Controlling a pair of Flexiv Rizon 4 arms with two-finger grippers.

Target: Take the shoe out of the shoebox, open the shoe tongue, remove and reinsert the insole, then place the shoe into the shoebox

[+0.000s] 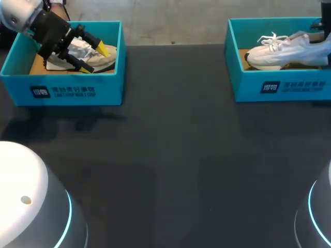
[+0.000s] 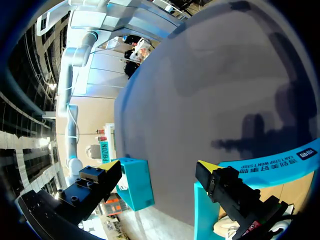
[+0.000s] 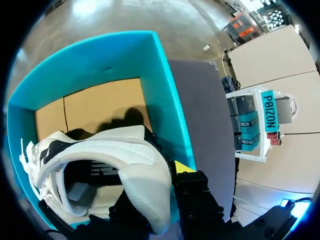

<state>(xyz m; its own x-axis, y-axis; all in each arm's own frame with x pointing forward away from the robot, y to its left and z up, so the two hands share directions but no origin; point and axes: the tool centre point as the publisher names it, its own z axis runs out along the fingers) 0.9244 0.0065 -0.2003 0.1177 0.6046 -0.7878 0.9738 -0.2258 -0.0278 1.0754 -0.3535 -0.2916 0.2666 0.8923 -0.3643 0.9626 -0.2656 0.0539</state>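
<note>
Plainly we are near the end: the white shoe is being set back into its box. The beige shoe [image 1: 109,59] lies in the left shoebox [image 1: 72,90], and our left jaws hang spread wide over it, gripping nothing. The white shoe [image 1: 282,51] is in the right shoebox [image 1: 279,85], where our right jaws seem to pinch its heel collar [image 3: 145,190]. Only finishing its return and letting go remain, we judge.

A teal shoebox [image 1: 77,90] sits open at the table's 10 o'clock, with a beige shoe [image 1: 106,59] lying inside it. A second teal shoebox [image 1: 279,85] at 2 o'clock holds a white shoe [image 1: 282,51], laced, sole down, toe toward 9 o'clock.
</note>
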